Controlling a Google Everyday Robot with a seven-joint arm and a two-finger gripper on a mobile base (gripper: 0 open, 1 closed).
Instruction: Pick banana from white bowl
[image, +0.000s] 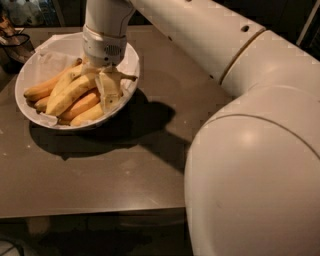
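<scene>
The white bowl (30, 70), lined with crumpled white paper, stands at the back left of the brown table (115, 170). Several bananas lie in it. The longest, pale yellow banana (67, 95) lies diagonally on top of the pile, its thin dark-tipped stem pointing to the right rim. Shorter, deeper orange-yellow bananas (82, 114) lie beside and under it. My gripper (107, 89) reaches straight down from the white wrist (104, 47) into the bowl, at the stem end of the pale banana and in contact with the pile.
A dark wire-framed object (14, 42) stands at the back left, just beyond the bowl. My large white arm (250, 150) fills the right side of the view. The table's front edge (90, 212) runs across the bottom.
</scene>
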